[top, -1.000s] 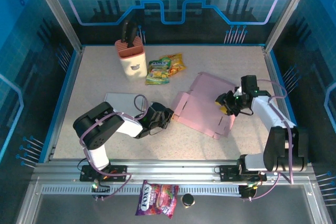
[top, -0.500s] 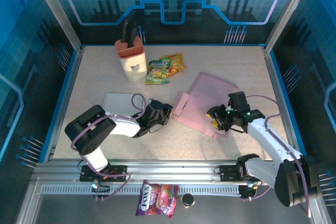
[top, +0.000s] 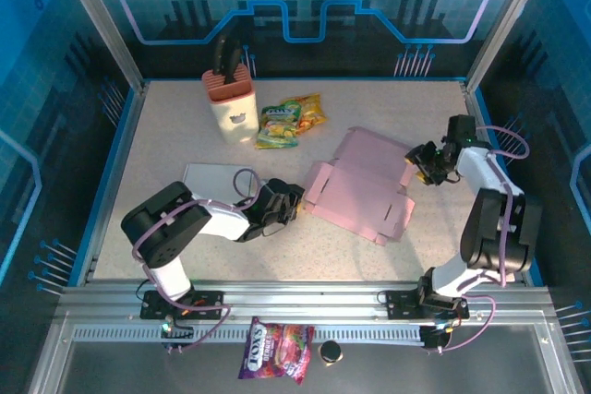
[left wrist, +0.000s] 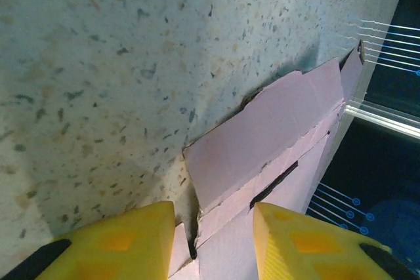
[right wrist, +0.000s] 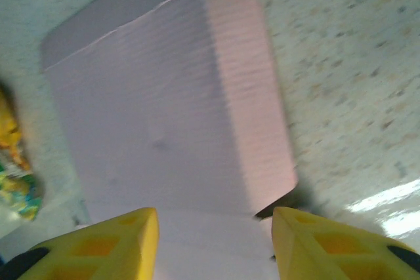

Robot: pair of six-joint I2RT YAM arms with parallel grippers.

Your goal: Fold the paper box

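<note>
Top external: looking at a flat pink box (top: pixel 360 186) lying between the two grippers, just ahead of the left gripper (top: pixel 288 202) and just ahead of the right gripper (top: pixel 423 161) too. Both spread open, clamping nothing. Up close, got a flap edge (left wrist: pixel 197 181) poking in between the left fingers (left wrist: pixel 131 234) and a big panel (right wrist: pixel 164 116) straight ahead of the right fingers (right wrist: pixel 111 240).

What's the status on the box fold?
Left hand open, straddling left edge of pink box. Right hand open over its right flap. Box unfolded. Nothing blocking.
</note>
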